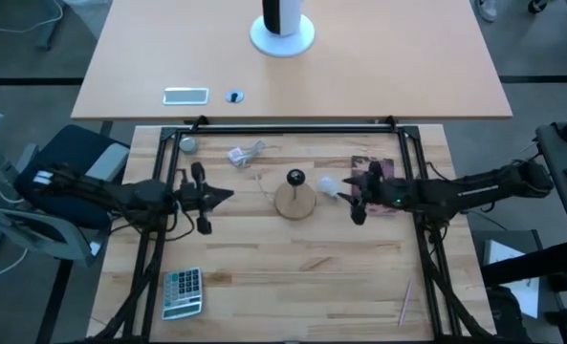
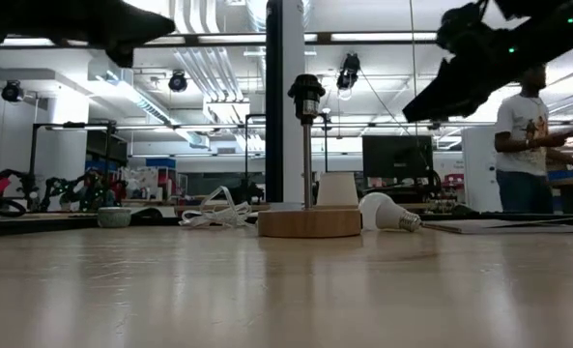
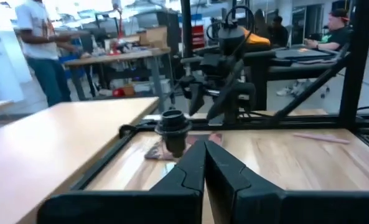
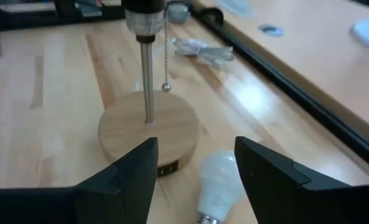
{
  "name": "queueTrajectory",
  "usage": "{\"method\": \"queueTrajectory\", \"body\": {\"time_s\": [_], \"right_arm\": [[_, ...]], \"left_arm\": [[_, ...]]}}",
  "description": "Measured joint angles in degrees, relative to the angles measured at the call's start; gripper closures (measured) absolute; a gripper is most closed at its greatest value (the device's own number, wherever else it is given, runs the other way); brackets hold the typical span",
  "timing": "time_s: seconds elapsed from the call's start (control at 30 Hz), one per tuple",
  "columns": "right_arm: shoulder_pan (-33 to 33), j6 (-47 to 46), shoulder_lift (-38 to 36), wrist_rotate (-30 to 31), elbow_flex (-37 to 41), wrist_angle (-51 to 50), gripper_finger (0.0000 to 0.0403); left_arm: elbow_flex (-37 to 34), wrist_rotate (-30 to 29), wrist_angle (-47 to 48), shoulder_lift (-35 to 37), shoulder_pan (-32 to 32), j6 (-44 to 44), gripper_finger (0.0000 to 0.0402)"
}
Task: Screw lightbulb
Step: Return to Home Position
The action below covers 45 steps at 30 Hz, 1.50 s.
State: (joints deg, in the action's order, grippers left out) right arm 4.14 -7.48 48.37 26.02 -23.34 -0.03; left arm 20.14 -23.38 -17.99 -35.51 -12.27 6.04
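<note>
The white lightbulb (image 1: 329, 187) lies on its side on the table, just right of the lamp stand. In the low view its silvery screw base (image 2: 411, 222) points away from the stand. The stand is a round wooden disc (image 1: 294, 203) with a thin rod and a black socket (image 2: 307, 95) on top. My right gripper (image 4: 196, 165) is open and hangs above the bulb (image 4: 218, 180), well clear of the table (image 2: 426, 101). My left gripper (image 1: 228, 195) is shut and empty, raised left of the stand, pointing at the socket (image 3: 173, 124).
A crumpled clear wrapper (image 1: 247, 154) and a small grey disc (image 1: 187, 144) lie at the far left. A calculator (image 1: 182, 291) lies near left and a thin stick (image 1: 406, 301) near right. A dark pad (image 1: 386, 172) lies under my right arm. A black frame (image 1: 293, 125) rims the table.
</note>
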Motion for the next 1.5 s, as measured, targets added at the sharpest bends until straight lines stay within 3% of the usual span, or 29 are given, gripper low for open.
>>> {"method": "queueTrajectory", "body": {"time_s": [0.2, 0.33, 0.63, 0.87, 1.3, 1.5], "right_arm": [[0.0, 2.8, -11.5, -0.3, 5.4, 0.7, 0.0196], [0.0, 3.7, -19.0, -0.9, 9.3, 1.9, 0.0196], [0.0, 8.1, -34.8, -4.3, 16.1, 5.5, 0.0197], [0.3, 13.5, -48.1, -8.3, 19.6, 4.7, 0.0197], [0.5, 23.0, -47.9, -12.5, 20.3, 4.8, 0.0197], [0.5, 16.2, -46.6, -12.5, 20.3, 4.7, 0.0197]], "left_arm": [[-4.6, 0.2, -0.5, 8.0, -0.1, 3.4, 0.0401], [-7.8, 3.4, -0.5, 12.5, -0.1, 5.7, 0.0401], [-19.2, 3.4, -9.5, 23.3, -0.1, 8.5, 0.0401], [-19.4, 3.4, -5.1, 29.3, -0.1, 8.3, 0.0401], [-19.1, 2.9, -5.1, 27.9, -0.1, 8.5, 0.0402], [-19.1, 3.0, -4.9, 24.3, -0.1, 8.5, 0.0401]]}}
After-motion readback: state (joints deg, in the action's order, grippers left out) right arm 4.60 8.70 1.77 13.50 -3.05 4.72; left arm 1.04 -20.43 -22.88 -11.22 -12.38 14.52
